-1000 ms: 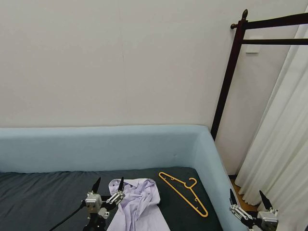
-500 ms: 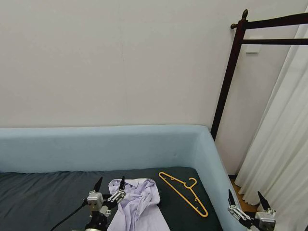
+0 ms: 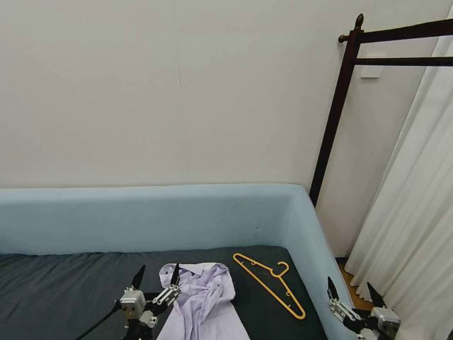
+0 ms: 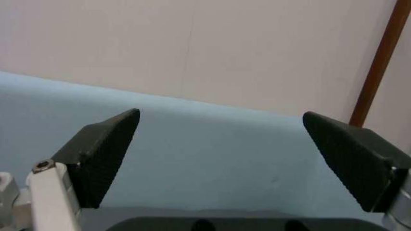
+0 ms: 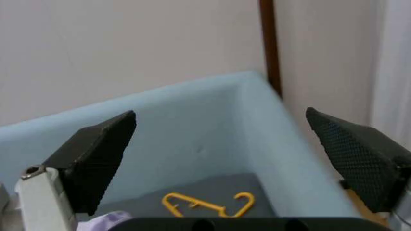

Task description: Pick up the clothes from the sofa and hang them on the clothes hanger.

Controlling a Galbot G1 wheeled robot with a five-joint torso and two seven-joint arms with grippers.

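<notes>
– Left gripper, what's it doing?
– Spread wide and empty, hovering just beside the lilac shirt crumpled on the sofa seat. The right gripper is also splayed and holds nothing, out past the sofa's end.
– Anything changed?
– Both have stayed at the same height over the last second, and the right one has drifted inward. The shirt and the yellow hanger beside it lie untouched, so I'd say the pickup hasn't begun. The dark rack is bare.
– Any labels?
– No readable writing anywhere.
</notes>
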